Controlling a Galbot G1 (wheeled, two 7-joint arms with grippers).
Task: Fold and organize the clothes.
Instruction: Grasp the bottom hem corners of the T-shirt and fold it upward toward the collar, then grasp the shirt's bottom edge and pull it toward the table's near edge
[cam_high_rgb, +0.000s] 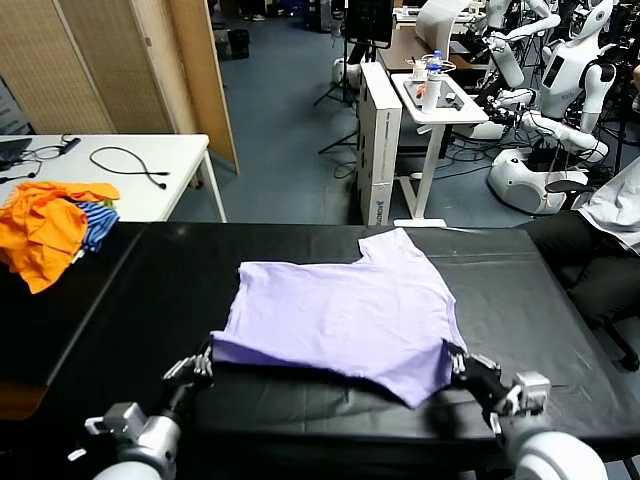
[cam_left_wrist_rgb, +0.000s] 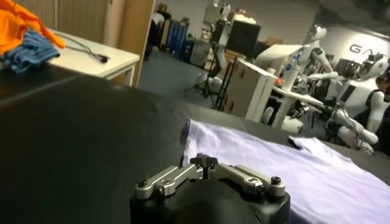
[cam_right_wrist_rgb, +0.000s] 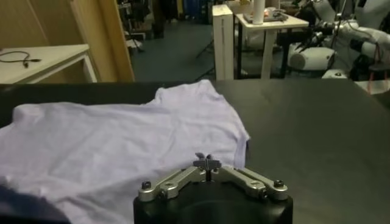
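The pale lavender T-shirt (cam_high_rgb: 340, 315) lies spread on the black table (cam_high_rgb: 150, 300), and a shadow shows under its near edge. My left gripper (cam_high_rgb: 206, 360) is shut at the shirt's near left corner and seems to pinch the edge. It shows in the left wrist view (cam_left_wrist_rgb: 205, 162) with the T-shirt (cam_left_wrist_rgb: 274, 164) stretching away from it. My right gripper (cam_high_rgb: 456, 358) is shut at the near right corner. It shows in the right wrist view (cam_right_wrist_rgb: 207, 162) against the T-shirt (cam_right_wrist_rgb: 122, 146). No print shows on the upper face.
A heap of orange and blue-striped garments (cam_high_rgb: 50, 225) lies at the table's far left. A white table with cables (cam_high_rgb: 120, 170) stands behind it. Beyond are a white cart (cam_high_rgb: 430, 100), other robots (cam_high_rgb: 570, 90), and a seated person (cam_high_rgb: 610, 240) at the right.
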